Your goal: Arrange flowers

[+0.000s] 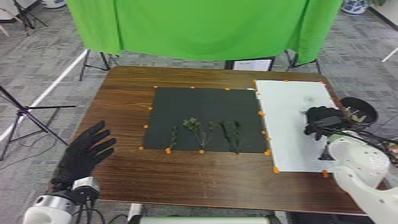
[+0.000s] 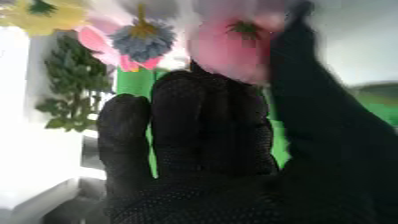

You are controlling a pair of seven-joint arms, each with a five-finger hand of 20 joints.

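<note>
A pink flower (image 2: 226, 52) is right by the fingertips of the right hand (image 1: 325, 120), fingers curled; I can't tell if it grips anything.

Soft, even light over the table (image 1: 213, 176), with white glare (quite blown out) beside the leaves (image 2: 75, 67)

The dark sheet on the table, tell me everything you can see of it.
The dark sheet lies flat on the brown wooden table, wider than deep, matte and plain, like paper or thin cloth. Orange marks dot its edges. Green leafy stems rest mostly on its near half, some reaching the near edge. Its right side runs along the white sheet.
</note>
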